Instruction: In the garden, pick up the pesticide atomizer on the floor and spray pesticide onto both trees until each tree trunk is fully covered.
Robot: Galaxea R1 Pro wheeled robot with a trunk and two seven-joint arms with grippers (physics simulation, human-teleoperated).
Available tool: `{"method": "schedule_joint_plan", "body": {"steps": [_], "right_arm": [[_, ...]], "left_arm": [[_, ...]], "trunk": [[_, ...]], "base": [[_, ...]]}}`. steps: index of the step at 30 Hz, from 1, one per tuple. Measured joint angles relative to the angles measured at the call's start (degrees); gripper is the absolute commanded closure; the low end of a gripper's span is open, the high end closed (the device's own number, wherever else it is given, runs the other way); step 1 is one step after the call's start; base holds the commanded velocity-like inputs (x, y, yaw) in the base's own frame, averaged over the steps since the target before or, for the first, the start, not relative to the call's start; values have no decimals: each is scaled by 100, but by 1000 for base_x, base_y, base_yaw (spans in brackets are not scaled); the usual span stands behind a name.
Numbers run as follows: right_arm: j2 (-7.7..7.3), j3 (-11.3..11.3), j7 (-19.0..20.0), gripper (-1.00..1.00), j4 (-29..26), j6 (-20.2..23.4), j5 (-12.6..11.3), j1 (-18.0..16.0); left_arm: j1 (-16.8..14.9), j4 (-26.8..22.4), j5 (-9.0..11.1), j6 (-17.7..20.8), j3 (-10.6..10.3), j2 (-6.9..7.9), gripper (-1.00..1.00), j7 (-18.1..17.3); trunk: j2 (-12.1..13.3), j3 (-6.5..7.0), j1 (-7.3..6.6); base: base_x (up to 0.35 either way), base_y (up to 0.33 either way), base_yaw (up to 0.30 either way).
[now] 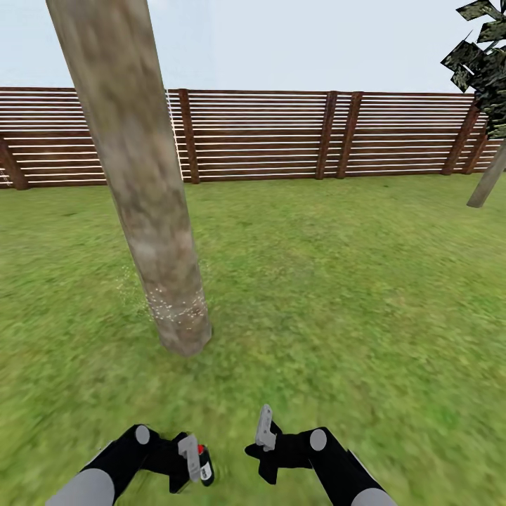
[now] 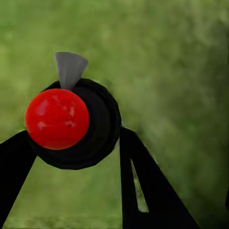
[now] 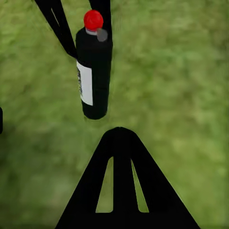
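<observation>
While the head view looks forward and down across the blurry green grass lawn (image 1: 316, 281), a thick, straight, mottled grey-beige tree trunk (image 1: 140, 176) rises close ahead at the left, leaning slightly, with a scatter of pale specks on the bark near its base. Behind it runs a reddish-brown fence of horizontal wooden slats (image 1: 281, 133), and a second grey trunk under dark, blocky leaves (image 1: 487, 179) stands far off at the right edge. Low in this view the left gripper (image 1: 191, 460) is clamped on a black cylindrical pesticide atomizer with a red cap (image 1: 204, 465), held just above the grass. The right gripper (image 1: 264, 430) sits beside it, apart from the bottle, one grey bracket pointing up; its jaws seem closed, though the angle is poor.

Seen from the left wrist, the atomizer (image 2: 76, 126) shows end-on: a glossy red ball cap over the round black body, with a grey wedge-shaped nozzle sticking out past it. Black gripper fingers (image 2: 143, 186) press against the bottle on either side, with grass behind.

From the right wrist, the whole atomizer (image 3: 94, 71) appears side-on, black with a white label, red cap and grey nozzle, pinched between the left gripper's dark fingers (image 3: 57, 24). The right gripper's own black finger (image 3: 125, 186) lies in front with nothing in it, above the lawn
</observation>
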Motion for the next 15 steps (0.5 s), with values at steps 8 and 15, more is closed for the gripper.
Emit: {"method": "schedule_joint_plan", "body": {"steps": [8, 15], "right_arm": [[0, -8, 8, -100, 33, 2, -2, 0], [-177, -45, -409, -100, 50, -20, -7, 19]], "left_arm": [[17, 54, 77, -28, 42, 1038, 100, 10], [34, 67, 270, 12, 117, 1328, 100, 256]], "trunk": [[0, 0, 0], [0, 0, 0]], "base": [[0, 0, 0], [0, 0, 0]]}}
